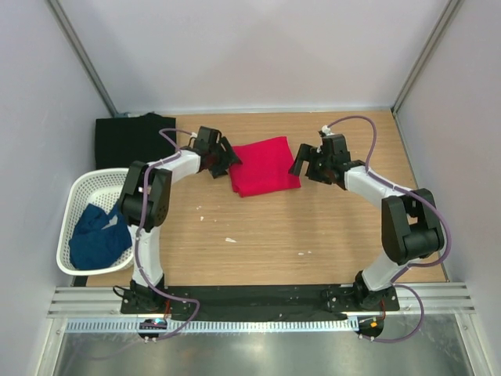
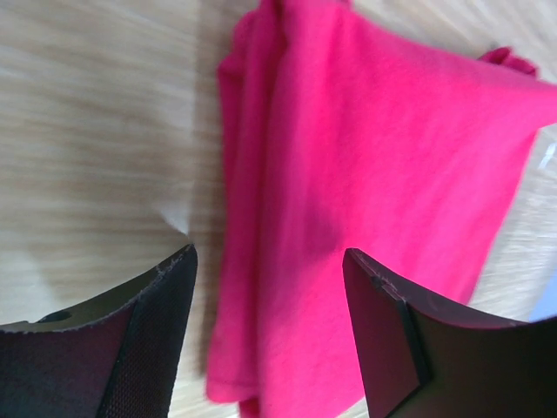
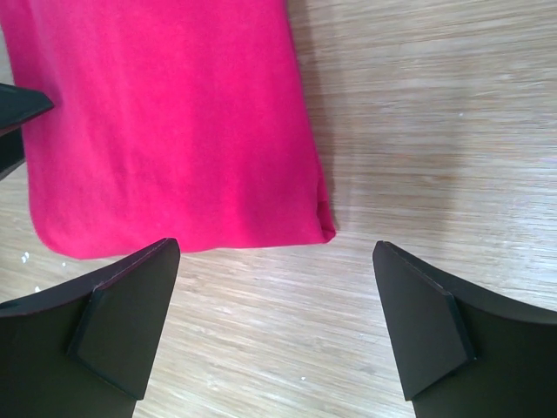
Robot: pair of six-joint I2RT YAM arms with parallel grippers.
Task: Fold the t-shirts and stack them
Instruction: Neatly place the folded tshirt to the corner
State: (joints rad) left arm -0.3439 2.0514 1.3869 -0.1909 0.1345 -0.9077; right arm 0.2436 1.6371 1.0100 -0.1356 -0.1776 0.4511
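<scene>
The red t-shirt (image 1: 264, 164) lies folded into a small rectangle on the table's far middle. It fills the left wrist view (image 2: 365, 174) and shows in the right wrist view (image 3: 165, 122). My left gripper (image 1: 227, 162) is open at the shirt's left edge, its jaws spread over the cloth without holding it. My right gripper (image 1: 301, 166) is open and empty just right of the shirt's right edge, over bare wood. The black t-shirt (image 1: 129, 139) lies folded at the far left. The dark blue t-shirt (image 1: 98, 239) lies crumpled in the basket.
A white plastic mesh basket (image 1: 77, 205) stands at the table's left edge. Grey walls close in the table on the left, far and right sides. A few small white specks (image 1: 230, 240) lie on the wooden table.
</scene>
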